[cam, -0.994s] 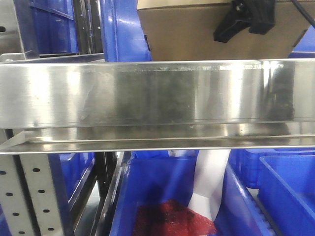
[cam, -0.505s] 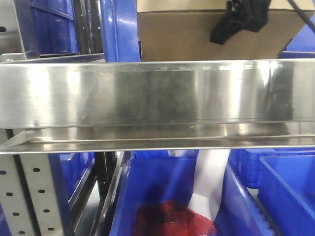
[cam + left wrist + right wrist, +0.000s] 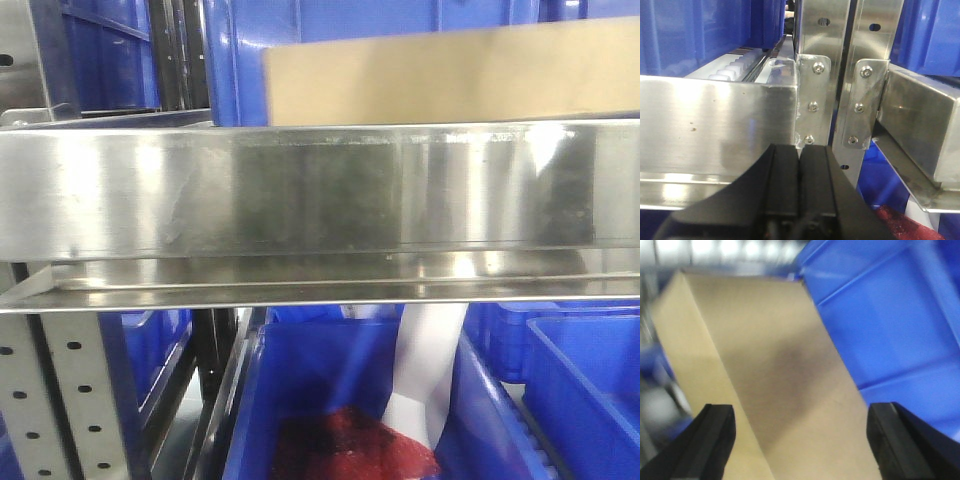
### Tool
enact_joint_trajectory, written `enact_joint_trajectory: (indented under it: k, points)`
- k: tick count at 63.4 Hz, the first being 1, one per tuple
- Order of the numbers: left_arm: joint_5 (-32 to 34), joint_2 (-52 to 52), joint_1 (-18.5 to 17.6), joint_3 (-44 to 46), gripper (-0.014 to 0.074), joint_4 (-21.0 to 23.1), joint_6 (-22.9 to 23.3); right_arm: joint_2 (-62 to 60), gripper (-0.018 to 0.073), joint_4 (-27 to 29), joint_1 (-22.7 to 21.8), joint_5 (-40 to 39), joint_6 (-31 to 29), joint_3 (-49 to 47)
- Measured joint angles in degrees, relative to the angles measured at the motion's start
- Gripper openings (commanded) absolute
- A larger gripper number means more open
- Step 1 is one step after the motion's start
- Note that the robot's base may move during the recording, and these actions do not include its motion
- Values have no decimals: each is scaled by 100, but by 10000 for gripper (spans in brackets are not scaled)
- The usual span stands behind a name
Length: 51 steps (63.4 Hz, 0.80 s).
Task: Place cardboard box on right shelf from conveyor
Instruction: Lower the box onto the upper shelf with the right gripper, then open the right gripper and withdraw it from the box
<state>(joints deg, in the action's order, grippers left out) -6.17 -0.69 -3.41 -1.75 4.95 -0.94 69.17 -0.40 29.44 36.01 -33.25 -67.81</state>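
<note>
The tan cardboard box (image 3: 450, 85) lies on the right shelf (image 3: 320, 190), its lower part hidden behind the tall shiny steel lip. In the right wrist view the cardboard box (image 3: 790, 355) fills the middle, blurred, under my right gripper (image 3: 801, 412). That gripper is open, and its black fingers (image 3: 715, 432) stand wide apart on either side of the box without touching it. My left gripper (image 3: 800, 147) is shut with nothing in it, close in front of a steel shelf lip (image 3: 715, 120). A white roller conveyor is in view behind that lip.
Blue plastic bins (image 3: 380, 20) stand behind the box, and one (image 3: 890, 320) is just to its right. Below the shelf are more blue bins (image 3: 330, 400), one holding something red. Grey perforated uprights (image 3: 60, 400) are at the left, and bolted steel posts (image 3: 825, 75) are ahead of the left gripper.
My right gripper, seen gripping the box's upper front edge earlier, has let go and left the front view. The box has dropped lower and now lies tilted behind the lip.
</note>
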Motion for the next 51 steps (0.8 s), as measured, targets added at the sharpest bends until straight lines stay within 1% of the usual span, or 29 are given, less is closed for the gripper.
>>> enact_joint_trajectory:
  k: [5,13,14,20,24,29,33,38,51]
  points:
    - [0,0,0,0,-119,0,0,-211,463,40,0,0,994,0]
    - [0,0,0,0,-119,0,0,-554,235,-134,0,-233,2447,238]
    - [0,0,0,0,-119,0,0,-592,199,-166,0,-279,2579,284]
    - [0,0,0,0,-119,0,0,-854,58,-404,0,-666,3291,684]
    - [0,0,0,0,-119,0,0,-1011,61,-534,0,-954,3707,956]
    - [0,0,0,0,-119,0,0,-1179,58,-625,0,-1370,4046,1258]
    - [0,0,0,0,-119,0,0,-1276,58,-676,0,-1684,4202,1482]
    - [0,0,0,0,-119,0,0,-1303,58,-699,0,-1931,4285,1614]
    - [0,0,0,0,-119,0,0,-1255,58,-712,0,-2074,4307,1661]
